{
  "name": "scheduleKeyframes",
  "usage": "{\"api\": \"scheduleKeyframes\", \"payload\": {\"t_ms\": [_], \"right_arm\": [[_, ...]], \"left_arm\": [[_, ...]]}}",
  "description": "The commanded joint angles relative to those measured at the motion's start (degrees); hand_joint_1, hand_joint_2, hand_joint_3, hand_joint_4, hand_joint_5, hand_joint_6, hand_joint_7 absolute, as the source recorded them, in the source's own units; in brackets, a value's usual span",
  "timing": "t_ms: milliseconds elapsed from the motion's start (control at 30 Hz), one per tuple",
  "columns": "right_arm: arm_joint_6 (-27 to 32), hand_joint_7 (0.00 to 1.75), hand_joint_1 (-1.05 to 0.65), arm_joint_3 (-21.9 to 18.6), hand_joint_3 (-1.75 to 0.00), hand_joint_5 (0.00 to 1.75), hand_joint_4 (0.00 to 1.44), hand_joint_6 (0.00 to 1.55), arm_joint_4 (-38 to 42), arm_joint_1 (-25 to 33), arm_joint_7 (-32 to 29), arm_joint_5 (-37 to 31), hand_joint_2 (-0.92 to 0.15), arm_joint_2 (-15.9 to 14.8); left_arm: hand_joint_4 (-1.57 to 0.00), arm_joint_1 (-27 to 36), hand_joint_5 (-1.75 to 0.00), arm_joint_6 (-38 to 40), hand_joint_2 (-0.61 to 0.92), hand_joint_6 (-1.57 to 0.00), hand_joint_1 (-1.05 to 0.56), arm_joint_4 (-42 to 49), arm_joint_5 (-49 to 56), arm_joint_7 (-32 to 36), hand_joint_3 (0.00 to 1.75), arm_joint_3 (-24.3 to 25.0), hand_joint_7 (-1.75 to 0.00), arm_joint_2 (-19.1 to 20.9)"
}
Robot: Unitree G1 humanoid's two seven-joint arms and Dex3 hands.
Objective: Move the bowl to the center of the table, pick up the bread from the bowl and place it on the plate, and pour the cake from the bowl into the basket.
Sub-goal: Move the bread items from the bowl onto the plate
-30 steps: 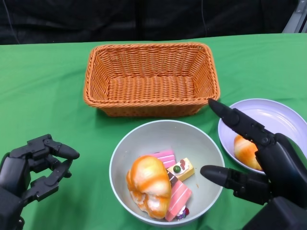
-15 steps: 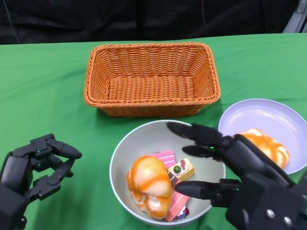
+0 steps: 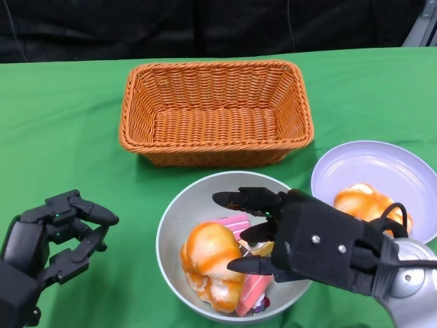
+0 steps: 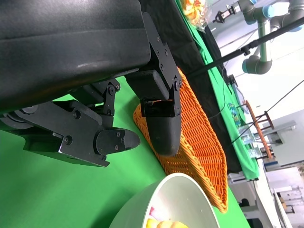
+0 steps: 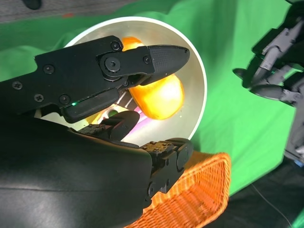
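Right hand [image 3: 273, 229] hovers over the bowl [image 3: 184, 212], fingers spread, holding nothing. Beneath its fingertips lies a bread [image 3: 208, 263], long axis toward the robot — cake [image 3: 254, 281] pieces beside it. Basket [image 3: 216, 113] beyond; plate [image 3: 382, 167] with another bread [image 3: 362, 201] to its right. Left hand [image 3: 51, 236] loosely curled, empty, above the desk [image 3: 61, 130].

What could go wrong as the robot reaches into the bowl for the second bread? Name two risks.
The bread lies against the cake pieces, so the right hand, open above them, might lift or knock out a cake piece too. The bowl is held by neither hand; the left hand stays apart, so a push could slide it.
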Motion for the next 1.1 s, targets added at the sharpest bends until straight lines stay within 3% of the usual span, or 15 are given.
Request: {"api": "scheduleKeyframes", "payload": {"t_ms": [33, 467, 733, 1000, 1033, 1100], "right_arm": [[0.8, 0.00, -0.99, 1.2, -0.35, 0.06, 0.53, 0.16, 1.6, -2.2, 1.5, 0.1, -0.92, -2.0], [7.6, 0.00, -1.02, 3.6, -0.39, 0.05, 0.53, 0.08, 6.7, -8.6, 7.2, 3.8, -0.92, -3.1], [8.8, 0.00, -0.99, 1.4, -0.36, 0.06, 0.57, 0.06, 11.7, -8.7, 5.6, 9.2, -0.92, -0.4], [8.6, 0.00, -0.99, 1.6, -0.35, 0.06, 0.59, 0.06, 12.9, -9.2, 4.1, 11.3, -0.92, -0.6], [8.1, 0.00, -0.99, 1.1, -0.35, 0.06, 0.59, 0.06, 16.0, -9.7, 4.5, 12.6, -0.92, 0.5], [6.6, 0.00, -0.99, 0.8, -0.35, 0.01, 0.47, 0.03, 21.0, -10.5, 4.7, 14.4, -0.92, 1.9]], "left_arm": [[-0.78, 0.3, -1.40, 0.0, 0.86, -0.87, 0.03, -0.6, 0.0, 0.9, 0.47, 0.4, -0.95, 0.5], [-0.79, 0.5, -1.41, -0.7, 0.86, -0.88, 0.04, -0.8, 0.2, 0.8, 0.47, 0.2, -0.95, 0.5], [-0.78, 0.4, -1.41, -0.6, 0.87, -0.88, 0.05, -0.7, -0.2, 0.3, 0.47, 0.0, -0.96, 0.5], [-0.77, 0.4, -1.41, -0.5, 0.86, -0.87, 0.05, -0.7, -0.3, 0.4, 0.49, -0.1, -0.97, 0.5], [-0.77, 0.4, -1.41, -0.7, 0.86, -0.87, 0.05, -0.6, 0.0, 0.5, 0.49, -0.1, -0.97, 0.6], [-0.77, 0.4, -1.41, -1.1, 0.85, -0.87, 0.03, -0.5, 0.3, 0.6, 0.49, -0.2, -0.97, 0.6]]}}
